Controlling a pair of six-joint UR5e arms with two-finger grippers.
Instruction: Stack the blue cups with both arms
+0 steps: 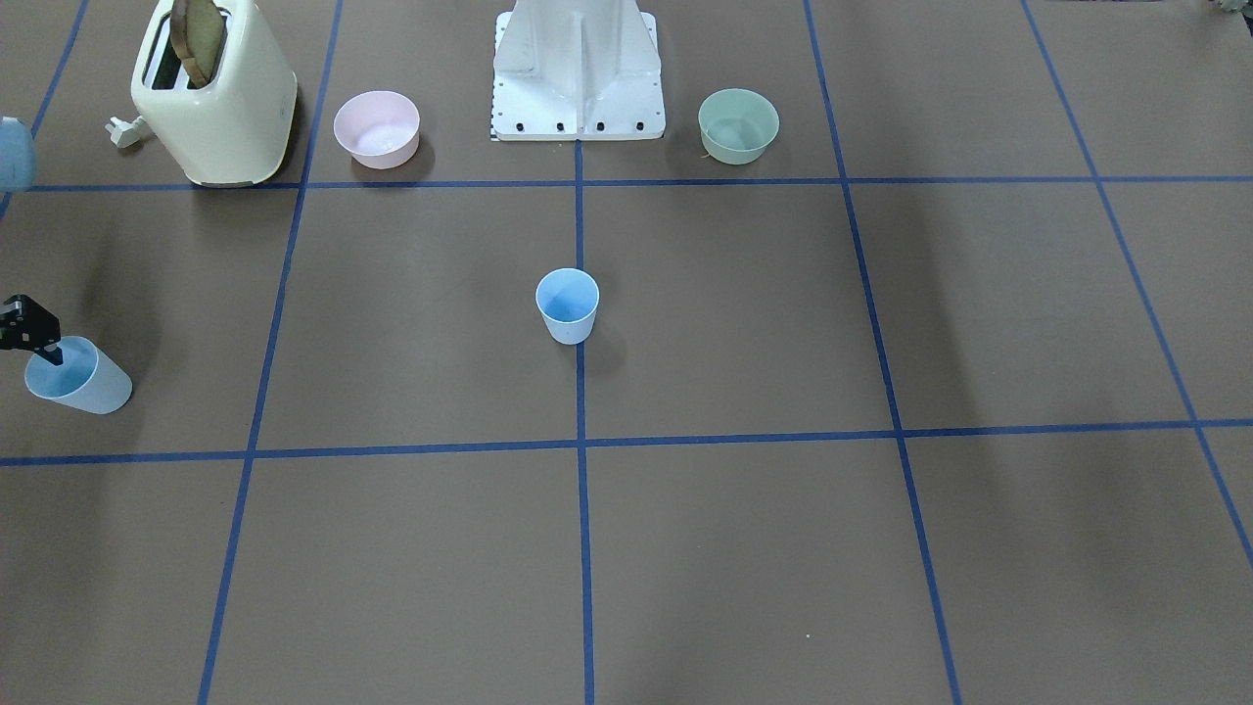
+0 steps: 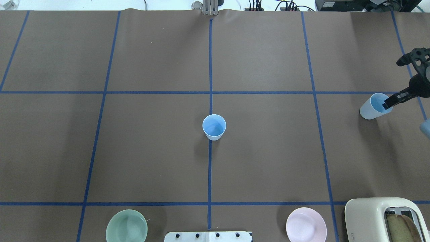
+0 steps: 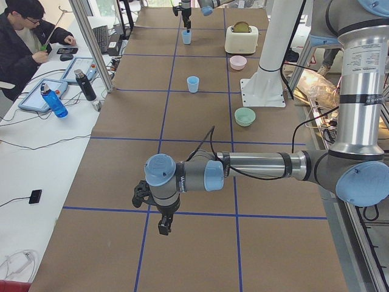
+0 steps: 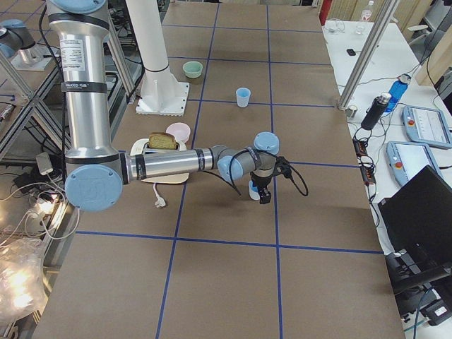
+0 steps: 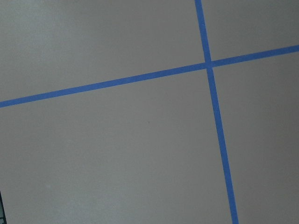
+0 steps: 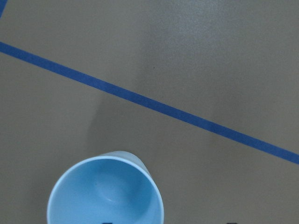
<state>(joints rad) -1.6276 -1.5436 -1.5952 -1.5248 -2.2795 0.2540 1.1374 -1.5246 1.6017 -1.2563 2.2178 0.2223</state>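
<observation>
One blue cup (image 1: 567, 305) stands upright at the table's centre, also in the overhead view (image 2: 214, 126). The second blue cup (image 1: 76, 375) stands far on my right side, also in the overhead view (image 2: 375, 106). My right gripper (image 2: 399, 96) is open, with one fingertip (image 2: 387, 104) inside this cup's rim and the other outside. The right wrist view shows this cup (image 6: 106, 192) from above, empty. My left gripper (image 3: 164, 226) hangs over bare table at the left end. It shows only in the exterior left view, so I cannot tell if it is open or shut.
A cream toaster (image 1: 215, 93) with a slice of bread stands at the back on my right side. A pink bowl (image 1: 377, 128) and a green bowl (image 1: 738, 124) flank the white base stand (image 1: 578, 73). Blue tape lines grid the brown table.
</observation>
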